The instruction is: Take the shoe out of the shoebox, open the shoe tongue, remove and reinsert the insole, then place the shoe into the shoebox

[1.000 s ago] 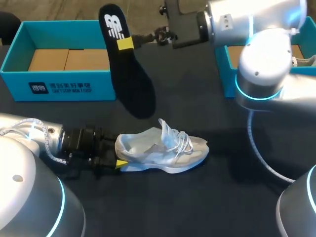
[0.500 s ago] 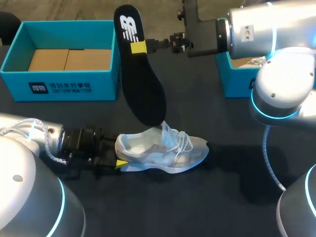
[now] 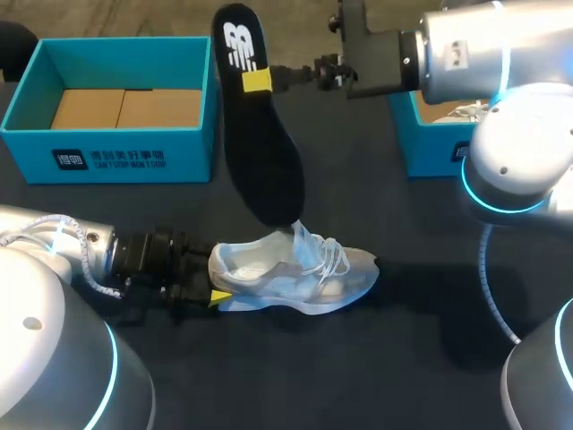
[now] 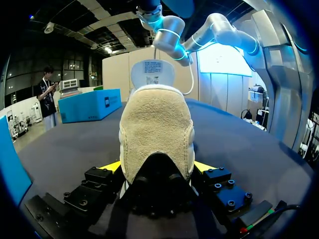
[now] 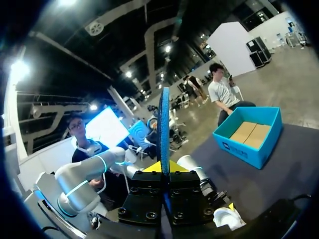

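Dark table (image 3: 403, 358), left gripper (image 3: 215, 282) clenched on shoe (image 3: 295, 269) heel, tips mostly hidden, right gripper (image 3: 258, 80) grasping upright insole (image 3: 260, 161).

dark table (image 3: 295, 376), second blue box (image 3: 431, 154)

Head cam's high behind the robot, looking down at the desk (image 3: 403, 358), shoe (image 3: 295, 269) at 6 o'clock of the insole (image 3: 260, 161). Left wrist cam hugs the shoe's heel, right wrist cam's edge-on against the insole.
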Controlling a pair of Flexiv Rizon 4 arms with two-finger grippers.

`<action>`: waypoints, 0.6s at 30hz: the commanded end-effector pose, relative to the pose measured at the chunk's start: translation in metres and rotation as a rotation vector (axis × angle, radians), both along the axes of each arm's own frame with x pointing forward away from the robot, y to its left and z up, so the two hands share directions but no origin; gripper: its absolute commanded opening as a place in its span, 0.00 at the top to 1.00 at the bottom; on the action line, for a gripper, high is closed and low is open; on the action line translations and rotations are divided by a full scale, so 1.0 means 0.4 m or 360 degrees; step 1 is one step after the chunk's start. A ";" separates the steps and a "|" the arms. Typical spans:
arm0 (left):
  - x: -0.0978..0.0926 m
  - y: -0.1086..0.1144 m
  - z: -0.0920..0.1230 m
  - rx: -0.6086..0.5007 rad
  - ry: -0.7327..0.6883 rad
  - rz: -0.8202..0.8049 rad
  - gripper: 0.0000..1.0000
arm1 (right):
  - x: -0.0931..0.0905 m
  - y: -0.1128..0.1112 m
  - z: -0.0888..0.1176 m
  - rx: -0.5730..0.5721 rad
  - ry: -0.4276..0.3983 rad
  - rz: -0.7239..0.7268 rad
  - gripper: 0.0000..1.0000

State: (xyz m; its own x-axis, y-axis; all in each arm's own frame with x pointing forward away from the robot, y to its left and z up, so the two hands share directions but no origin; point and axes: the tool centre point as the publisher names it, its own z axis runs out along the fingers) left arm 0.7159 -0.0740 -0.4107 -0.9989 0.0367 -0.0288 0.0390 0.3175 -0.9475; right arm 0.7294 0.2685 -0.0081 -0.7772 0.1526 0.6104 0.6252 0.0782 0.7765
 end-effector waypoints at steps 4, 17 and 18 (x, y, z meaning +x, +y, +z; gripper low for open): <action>0.000 0.000 0.000 0.0002 0.0000 0.0000 1.00 | -0.050 -0.073 0.058 -0.0094 0.0061 -0.0065 1.00; 0.000 0.000 0.000 0.0002 0.0000 0.0000 1.00 | -0.117 -0.127 0.117 -0.0109 0.0145 -0.0169 1.00; 0.000 0.000 0.000 0.0002 0.0000 0.0000 1.00 | -0.123 -0.129 0.119 -0.0108 0.0147 -0.0169 1.00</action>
State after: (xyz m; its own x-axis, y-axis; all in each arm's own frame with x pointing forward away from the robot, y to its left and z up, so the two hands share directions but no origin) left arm 0.7159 -0.0740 -0.4107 -0.9989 0.0367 -0.0288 0.0390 0.3176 -0.9474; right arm 0.6904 0.2259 0.0371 -0.7010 0.2500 0.6679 0.7000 0.0618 0.7115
